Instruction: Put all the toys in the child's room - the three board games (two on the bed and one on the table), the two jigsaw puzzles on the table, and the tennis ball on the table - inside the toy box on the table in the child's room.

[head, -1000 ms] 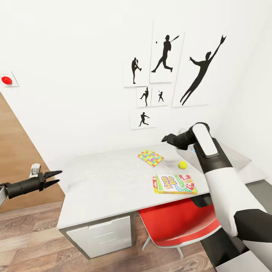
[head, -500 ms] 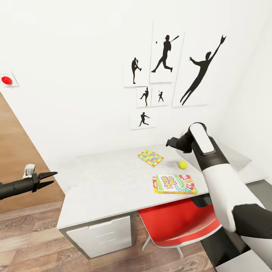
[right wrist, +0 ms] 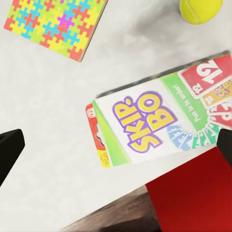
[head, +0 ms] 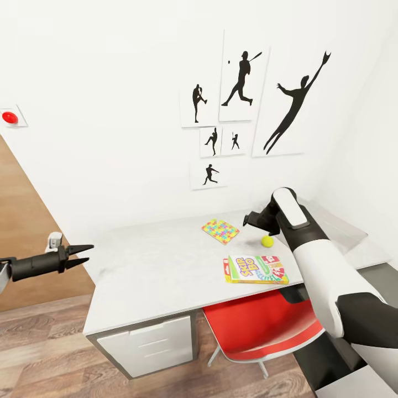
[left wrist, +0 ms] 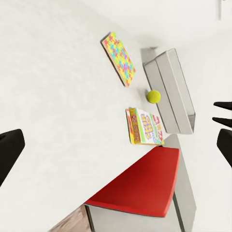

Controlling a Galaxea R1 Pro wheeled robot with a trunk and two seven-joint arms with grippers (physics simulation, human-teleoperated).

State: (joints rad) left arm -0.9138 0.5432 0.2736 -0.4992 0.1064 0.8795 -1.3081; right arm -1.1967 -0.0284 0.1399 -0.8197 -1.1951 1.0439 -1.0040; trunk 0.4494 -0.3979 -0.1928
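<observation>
Before you, largest item first: the long pale grey-white table (head: 149,271) with grey drawers beneath, set against the white wall with black sports-silhouette pictures (head: 243,110).

Red chair seat (head: 260,326): tucked under the table's near edge, directly below the Skip-Bo box.

Shallow light grey toy box (head: 337,224): at the table's far right end, largely hidden behind your right arm in the head view; the left wrist view shows its long side (left wrist: 176,92) just beside the ball.

Green, red and white Skip-Bo board game box (head: 256,269): flat near the table's front edge, below and in front of your right gripper (head: 250,219). In the right wrist view it lies between the two dark fingertips (right wrist: 8,150).

Multicolour mosaic jigsaw puzzle (head: 220,230): flat, just left of the right gripper, nearer the wall than the Skip-Bo box.

Small yellow-green tennis ball (head: 267,241): between the Skip-Bo box and the toy box, just below the right gripper.

Right gripper: held above the table, fingers apart, nothing between them.

Left gripper (head: 83,254): off the table's left end, well apart from every toy, its pointed fingers spread and empty.
</observation>
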